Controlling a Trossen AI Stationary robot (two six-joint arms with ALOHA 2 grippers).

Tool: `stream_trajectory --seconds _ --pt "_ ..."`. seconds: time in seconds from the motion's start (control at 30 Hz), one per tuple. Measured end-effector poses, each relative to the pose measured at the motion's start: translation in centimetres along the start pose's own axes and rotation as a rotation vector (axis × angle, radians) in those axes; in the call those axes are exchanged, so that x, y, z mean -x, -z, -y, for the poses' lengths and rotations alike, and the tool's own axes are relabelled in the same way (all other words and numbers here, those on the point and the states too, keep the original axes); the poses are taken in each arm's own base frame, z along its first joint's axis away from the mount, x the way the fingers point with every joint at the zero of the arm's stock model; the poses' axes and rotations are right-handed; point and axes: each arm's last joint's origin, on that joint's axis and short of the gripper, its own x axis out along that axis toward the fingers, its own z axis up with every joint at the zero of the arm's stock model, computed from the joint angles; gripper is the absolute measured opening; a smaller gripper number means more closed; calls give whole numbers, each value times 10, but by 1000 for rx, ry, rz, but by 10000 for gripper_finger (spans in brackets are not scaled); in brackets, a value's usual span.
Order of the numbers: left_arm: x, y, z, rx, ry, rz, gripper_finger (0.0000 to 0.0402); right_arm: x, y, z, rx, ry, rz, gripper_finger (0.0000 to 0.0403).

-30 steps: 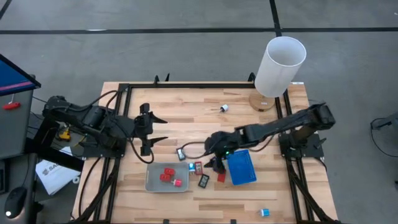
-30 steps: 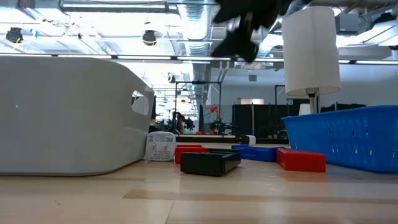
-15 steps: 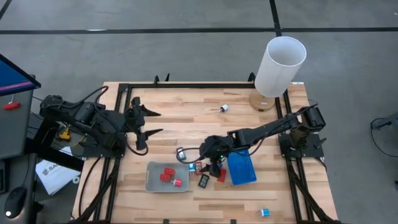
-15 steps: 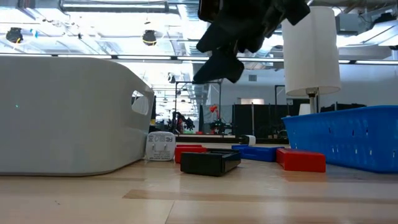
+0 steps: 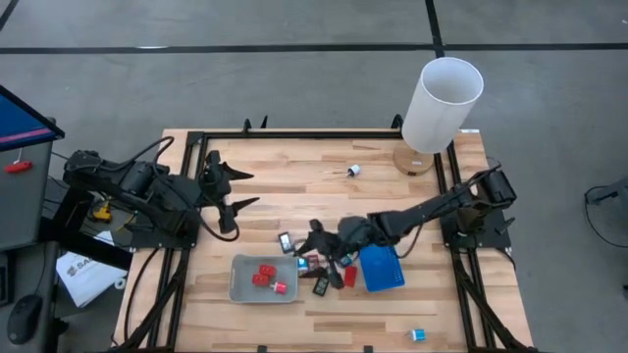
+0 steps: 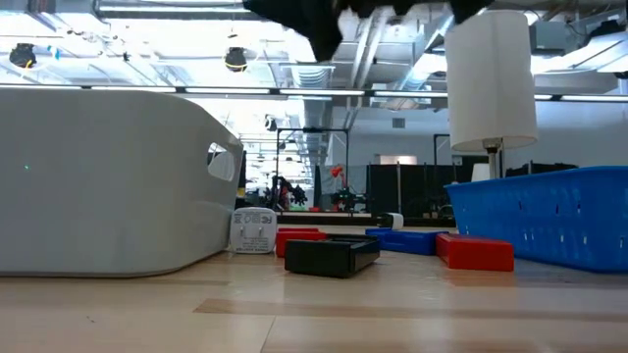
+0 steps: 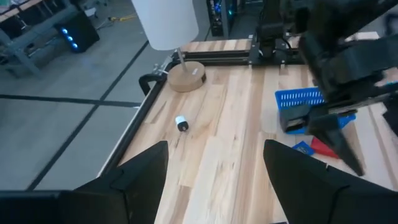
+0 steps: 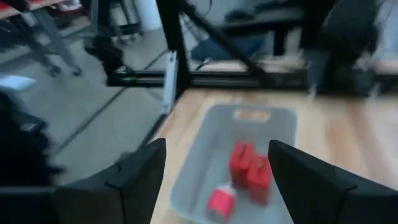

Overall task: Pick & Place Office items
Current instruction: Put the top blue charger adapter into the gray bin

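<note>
Near the lower centre of the high view, the right gripper [image 5: 312, 238] hangs with its fingers spread wide and nothing between them, above the loose office items [image 5: 316, 265] scattered between the grey tray [image 5: 240, 284] and the blue tray [image 5: 381, 267]. Its wrist view looks down on the grey tray [image 8: 205, 149], which holds two red blocks [image 8: 244, 171] and a small red-and-white item. At the left of the high view, the left gripper [image 5: 234, 188] hovers over bare wood, its fingers wide apart and empty. One small white piece [image 5: 353, 171] lies alone near the white cylinder [image 5: 441, 104] at upper right, and a cyan bit [image 5: 418, 335] sits near the bottom edge.
</note>
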Motion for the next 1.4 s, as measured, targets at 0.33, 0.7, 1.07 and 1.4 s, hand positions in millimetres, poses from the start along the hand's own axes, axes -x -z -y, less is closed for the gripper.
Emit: stream_trajectory --seconds 0.33,0.7,1.07,1.4 --pt "-12 2 8 -13 -22 -39 260 18 71 -7 102 209 -1 276" --pt "-23 2 7 -16 -61 -68 260 29 88 19 80 207 -8 276" --pt "-22 3 6 -39 -61 -72 260 9 87 38 73 129 -128 276" --pt "-12 3 0 -26 -54 -53 260 -33 97 27 59 41 -212 276"
